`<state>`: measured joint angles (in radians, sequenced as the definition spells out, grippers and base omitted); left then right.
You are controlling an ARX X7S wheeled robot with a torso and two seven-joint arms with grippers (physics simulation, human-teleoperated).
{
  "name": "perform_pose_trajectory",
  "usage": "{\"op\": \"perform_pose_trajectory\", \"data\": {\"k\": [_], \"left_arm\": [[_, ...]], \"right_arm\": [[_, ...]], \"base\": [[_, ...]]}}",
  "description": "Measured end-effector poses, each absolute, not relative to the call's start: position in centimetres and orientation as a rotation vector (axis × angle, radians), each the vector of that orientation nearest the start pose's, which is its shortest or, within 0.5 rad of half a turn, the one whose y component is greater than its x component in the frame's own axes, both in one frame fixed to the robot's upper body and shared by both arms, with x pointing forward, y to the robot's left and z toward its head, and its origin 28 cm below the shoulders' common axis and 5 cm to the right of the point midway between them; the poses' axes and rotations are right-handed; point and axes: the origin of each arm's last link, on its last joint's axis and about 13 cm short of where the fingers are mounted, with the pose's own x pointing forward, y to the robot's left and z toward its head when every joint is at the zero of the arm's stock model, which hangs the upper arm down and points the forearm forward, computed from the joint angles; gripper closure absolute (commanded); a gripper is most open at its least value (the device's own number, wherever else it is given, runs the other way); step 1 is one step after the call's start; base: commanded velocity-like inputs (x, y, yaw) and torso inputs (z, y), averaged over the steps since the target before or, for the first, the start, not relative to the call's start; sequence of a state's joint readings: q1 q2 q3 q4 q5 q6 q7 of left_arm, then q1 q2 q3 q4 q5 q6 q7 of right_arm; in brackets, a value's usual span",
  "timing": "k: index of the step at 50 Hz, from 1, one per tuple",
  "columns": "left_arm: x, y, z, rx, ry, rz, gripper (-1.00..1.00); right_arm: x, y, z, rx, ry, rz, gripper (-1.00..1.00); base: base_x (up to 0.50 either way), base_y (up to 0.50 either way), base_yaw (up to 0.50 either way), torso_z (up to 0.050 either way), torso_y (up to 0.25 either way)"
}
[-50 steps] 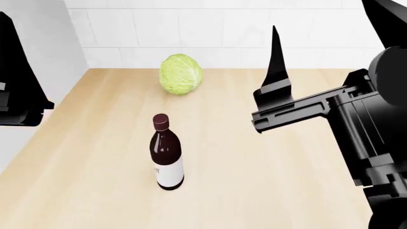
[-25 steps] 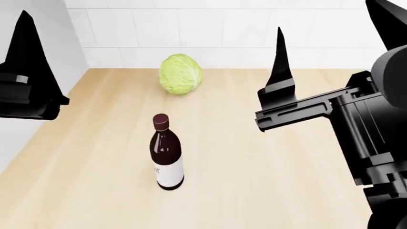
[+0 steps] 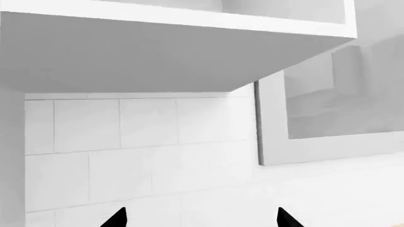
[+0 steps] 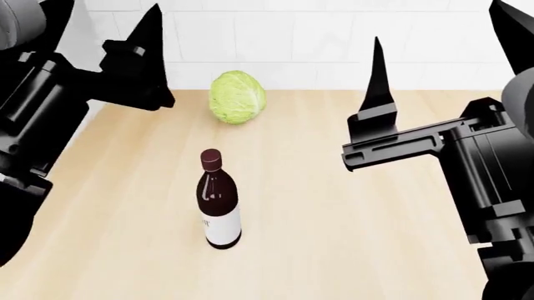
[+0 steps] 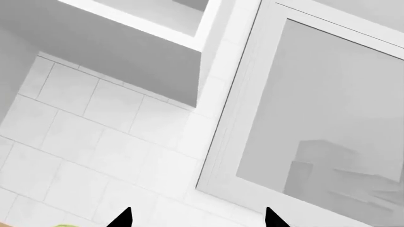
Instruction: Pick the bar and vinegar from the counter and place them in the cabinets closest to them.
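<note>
The vinegar (image 4: 219, 206), a dark bottle with a white label, stands upright on the beige counter (image 4: 351, 250), left of centre. The bar is out of view. My left gripper (image 3: 202, 220) is open and empty, raised high at the left; one of its fingers (image 4: 152, 44) points up beside the wall, well above and behind the bottle. My right gripper (image 4: 446, 53) (image 5: 197, 218) is also open and empty, held high at the right, far from the bottle. Both wrist views show mostly wall and cabinets, with a sliver of the cabbage in the right one.
A pale green cabbage (image 4: 237, 97) lies at the back of the counter by the tiled wall (image 4: 292, 37). Overhead are an open cabinet (image 3: 177, 42) (image 5: 145, 23) and a glass-panelled cabinet door (image 3: 341, 99) (image 5: 315, 109). A grey side wall borders the counter's left.
My left arm has swung up and to the right, from the frame's left edge to beside the cabbage. The right gripper has drifted slightly right. The bottle has not moved.
</note>
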<state>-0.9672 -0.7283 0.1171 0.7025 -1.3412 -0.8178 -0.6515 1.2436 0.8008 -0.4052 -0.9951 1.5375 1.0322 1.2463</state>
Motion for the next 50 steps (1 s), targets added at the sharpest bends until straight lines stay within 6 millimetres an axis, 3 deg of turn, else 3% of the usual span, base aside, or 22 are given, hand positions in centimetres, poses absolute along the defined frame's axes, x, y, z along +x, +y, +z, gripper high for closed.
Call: {"op": "perform_pose_trajectory", "data": {"k": [21, 50], "left_arm": [[23.0, 21.8, 29.2, 0.04, -0.141, -0.439, -1.0], [21.7, 22.1, 26.2, 0.049, -0.053, -0.495, -1.0]], "right_arm": [[16.0, -10.2, 29.1, -0.341, -0.511, 0.043, -1.0], [16.3, -10.1, 29.0, -0.34, -0.512, 0.05, -1.0]], "base": [[0.0, 0.0, 0.0, 0.0, 0.0], [0.0, 0.0, 0.0, 0.0, 0.0]]}}
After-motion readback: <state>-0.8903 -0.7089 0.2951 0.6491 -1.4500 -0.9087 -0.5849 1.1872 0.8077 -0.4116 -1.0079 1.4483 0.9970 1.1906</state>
